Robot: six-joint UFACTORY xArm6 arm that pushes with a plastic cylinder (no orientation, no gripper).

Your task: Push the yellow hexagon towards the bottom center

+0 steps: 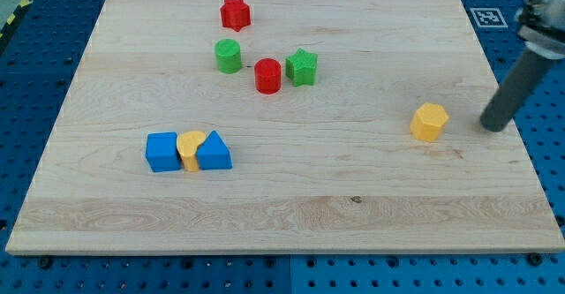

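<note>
Currently the tip (494, 126) sits on the board (291, 214) near the view's right edge, just right of the yellow hexagon (429, 122), with a visible gap, not touching. No jaws on this tool: it is a plain dark rod, slanting up to the view's upper right, pinching nothing.

Key relation: hexagon lies to the view's left of the tip, at roughly the same height in view. Bottom center lies down and left of the hexagon. A push from the current spot would likely send it mostly left, so the tip probably needs to come round to the hexagon's upper right first.

Hexagon: matte yellow, faceted, low, should slide easily on smooth pale wood.

Other blocks well apart:
- red star (235, 13), green cylinder (228, 56), red cylinder (267, 75), green star (301, 66) clustered toward the top.
- blue cube (162, 151), a yellow block (191, 147) and blue triangle (214, 151) touching in a row lower left.

Path toward bottom center looks free of blocks.
</note>
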